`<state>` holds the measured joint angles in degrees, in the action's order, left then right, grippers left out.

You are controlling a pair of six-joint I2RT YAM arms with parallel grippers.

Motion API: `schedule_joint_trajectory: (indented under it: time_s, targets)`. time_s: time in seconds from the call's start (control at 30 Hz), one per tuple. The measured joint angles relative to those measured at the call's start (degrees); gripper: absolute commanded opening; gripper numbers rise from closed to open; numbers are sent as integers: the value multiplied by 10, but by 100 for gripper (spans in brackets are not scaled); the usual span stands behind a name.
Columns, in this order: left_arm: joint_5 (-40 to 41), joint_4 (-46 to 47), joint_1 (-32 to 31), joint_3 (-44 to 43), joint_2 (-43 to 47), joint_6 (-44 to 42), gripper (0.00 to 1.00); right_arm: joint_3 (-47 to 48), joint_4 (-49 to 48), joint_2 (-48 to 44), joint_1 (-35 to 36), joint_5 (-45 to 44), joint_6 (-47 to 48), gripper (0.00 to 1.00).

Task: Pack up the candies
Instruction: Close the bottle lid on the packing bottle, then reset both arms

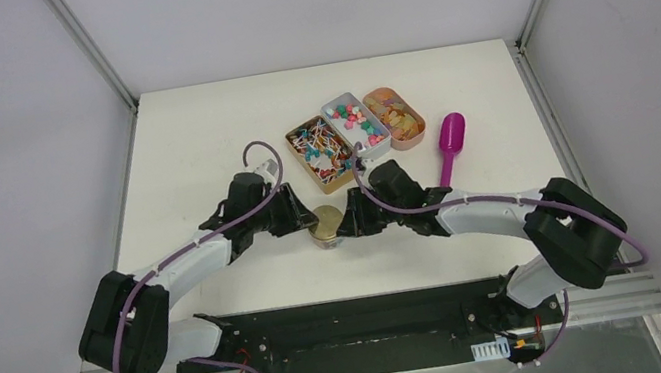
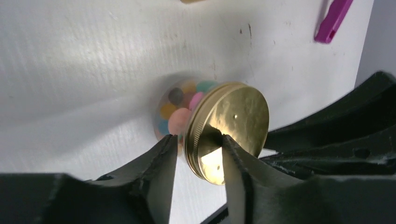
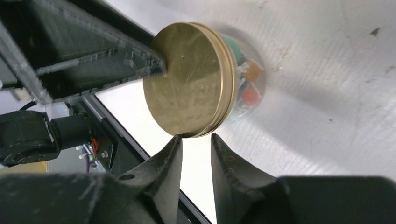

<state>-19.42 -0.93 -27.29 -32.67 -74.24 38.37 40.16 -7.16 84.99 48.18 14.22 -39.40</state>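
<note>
The left gripper (image 2: pixel 198 140) is opening around the rim of a brass lid (image 2: pixel 233 121). One finger (image 2: pixel 233 172) is over the lid's flat top, and the other finger (image 2: pixel 159 172) lies on the far side of the rim, against the clear jar (image 2: pixel 170 109). The lid sits on the jar, which stands on the white surface (image 1: pixel 198 148) directly between the two grippers.

Through the glass, just past the left fingertips, show the candies (image 2: pixel 180 119): round pink, yellow, blue-green and grey lumps packed close under the lid.

The right gripper (image 3: pixel 196 137) faces the same lid from the opposite side. Its jaws are only narrowly parted and hold nothing. The lid's edge lies just beyond the fingertips, and I cannot tell whether it touches them. From the right wrist, orange and red sweets show in the jar beyond the lid.

Beyond both grippers, further from the arm bases, three open tins lie side by side:
- A brown tin (image 1: pixel 338 184) nearest the left gripper holds sweets on thin white sticks.
- A grey tin (image 1: pixel 380 152) next to it holds pink, green and red lumps.
- An orange tin (image 1: pixel 414 139) holds yellowish pieces.

A magenta scoop (image 1: pixel 449 141) lies outward of the right gripper, just beside the orange tin.
</note>
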Motion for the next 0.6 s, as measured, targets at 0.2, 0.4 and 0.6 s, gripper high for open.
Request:
schedule_joint_trajectory:
  time_s: [0.2,0.4,0.6]
  targets:
    - [-17,-58,-10,-16,8,-2,57,17,50,-28,-1,-11,18,48]
    - [4,-147,-12,-85,37,-21,61,46,81,-83,-1,-17,40,76]
    - [29,-184,-12,-162,87,-56,77,73,138,-145,-1,-52,74,100]
